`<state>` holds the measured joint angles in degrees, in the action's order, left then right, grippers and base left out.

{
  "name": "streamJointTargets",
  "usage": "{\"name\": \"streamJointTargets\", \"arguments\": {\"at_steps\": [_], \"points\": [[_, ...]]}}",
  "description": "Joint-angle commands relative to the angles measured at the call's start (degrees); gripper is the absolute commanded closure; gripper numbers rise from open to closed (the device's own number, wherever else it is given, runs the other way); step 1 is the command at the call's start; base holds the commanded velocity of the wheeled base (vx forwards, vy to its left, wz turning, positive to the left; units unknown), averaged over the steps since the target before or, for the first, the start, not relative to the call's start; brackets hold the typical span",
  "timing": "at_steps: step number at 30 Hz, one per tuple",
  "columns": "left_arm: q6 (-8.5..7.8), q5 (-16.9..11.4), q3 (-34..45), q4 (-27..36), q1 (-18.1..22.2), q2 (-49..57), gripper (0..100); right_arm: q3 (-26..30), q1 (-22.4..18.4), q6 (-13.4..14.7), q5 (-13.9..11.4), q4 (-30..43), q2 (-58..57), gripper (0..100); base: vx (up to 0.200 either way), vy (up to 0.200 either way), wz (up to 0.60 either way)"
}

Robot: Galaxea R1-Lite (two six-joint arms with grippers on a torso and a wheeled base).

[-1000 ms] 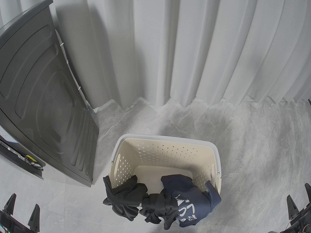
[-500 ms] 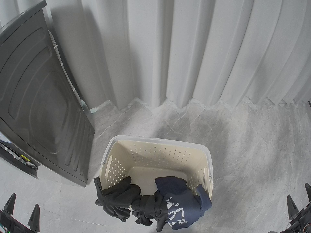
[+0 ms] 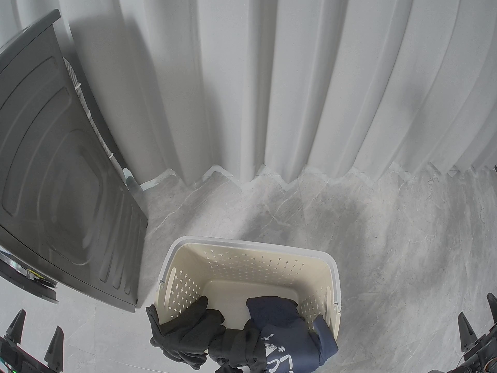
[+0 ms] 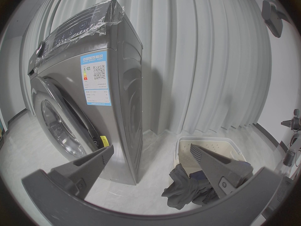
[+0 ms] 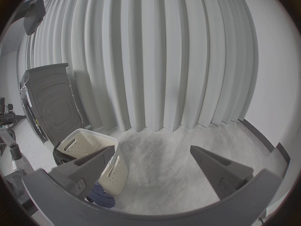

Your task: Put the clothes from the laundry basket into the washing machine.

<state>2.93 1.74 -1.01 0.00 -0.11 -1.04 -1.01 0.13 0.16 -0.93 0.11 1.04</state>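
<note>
I have both arms held low and drawn back, one on each side of the laundry basket (image 3: 248, 244), neither touching it. The left gripper (image 3: 35, 338) sits at my near left, in front of the washing machine (image 3: 52, 182), fingers spread wide and holding nothing. Through the left wrist view, that gripper (image 4: 151, 148) points between the machine's front corner and the basket (image 4: 203, 140). The right gripper (image 3: 477, 317) sits at my near right, well apart from the basket, fingers likewise parted and empty. From its own camera, the right gripper (image 5: 152, 148) faces the bare floor (image 5: 175, 167) and the curtain (image 5: 156, 63), with the basket (image 5: 81, 132) off towards the machine (image 5: 53, 101).

The basket stands on the grey floor just beside the machine's side panel. The clothes are in it: a black garment (image 3: 186, 330) is draped over the near rim on the machine's side, and a navy garment (image 3: 290, 332) is heaped against the near wall, spilling over the rim next to it. The two touch in the middle. The machine's round door (image 4: 59, 126) is on its front; it looks slightly ajar, but I cannot be sure.
</note>
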Motion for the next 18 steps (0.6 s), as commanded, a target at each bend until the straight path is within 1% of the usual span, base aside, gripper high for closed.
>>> {"name": "streamJointTargets", "arguments": {"at_steps": [1, 6, 12, 18], "points": [[-0.03, 0.0, 1.0, 0.0, 0.0, 0.7, 0, 1.0, 0.0, 0.0, 0.0, 0.0, -0.8, 0, 0.200, 0.000, 0.00], [-0.03, 0.0, 1.0, 0.0, 0.0, 0.8, 0, 1.0, 0.0, 0.0, 0.0, 0.0, -0.8, 0, 0.200, 0.000, 0.00], [0.06, 0.0, 1.0, 0.0, -0.1, 0.7, 0, 1.0, 0.0, 0.0, 0.0, 0.1, -0.8, 0, 0.000, 0.000, 0.00], [0.06, 0.0, 0.9, 0.0, 0.0, 0.8, 0, 1.0, 0.0, 0.0, 0.0, 0.0, -0.8, 0, 0.200, 0.000, 0.00]]}}
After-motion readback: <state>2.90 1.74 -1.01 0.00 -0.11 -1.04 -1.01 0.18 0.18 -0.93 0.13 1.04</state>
